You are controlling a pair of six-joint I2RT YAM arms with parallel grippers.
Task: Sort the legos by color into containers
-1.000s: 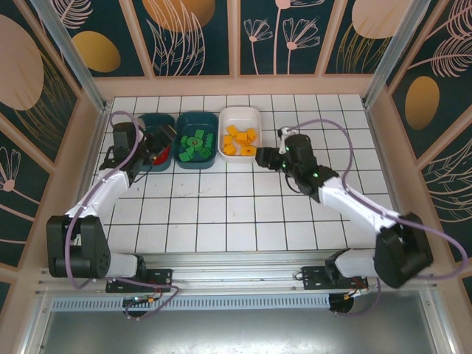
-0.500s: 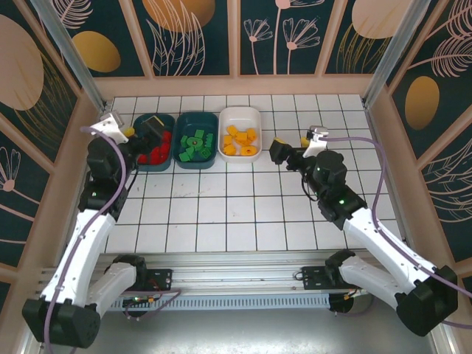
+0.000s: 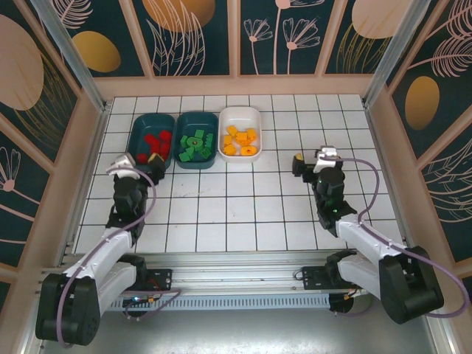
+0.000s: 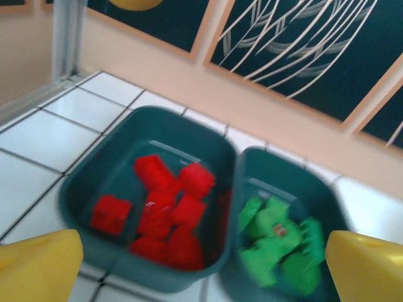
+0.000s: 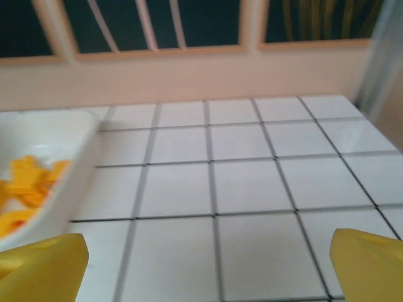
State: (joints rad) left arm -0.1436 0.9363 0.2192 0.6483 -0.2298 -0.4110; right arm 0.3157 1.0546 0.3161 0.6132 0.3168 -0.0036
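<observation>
Judging by legos (image 4: pixel 167 207) lying colour-sorted in the containers (image 4: pixel 182 126), seems finished, with left end effector (image 4: pixel 201 270) and right end effector (image 5: pixel 208 267) released, empty; next: park.

White tiled worktop (image 3: pixel 243 214), dark grout. Wall panels (image 3: pixel 195 37): dark teal, leaf and flower prints, peach frames. Aluminium corner posts (image 3: pixel 68 51). Metal rail (image 3: pixel 236 280) at near edge.

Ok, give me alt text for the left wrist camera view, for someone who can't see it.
A dark teal plastic tray of red toy bricks sits beside a second dark teal plastic tray of green toy bricks on a white tiled table. The left pincer is open and empty, its yellow fingertips at the bottom corners.
</observation>
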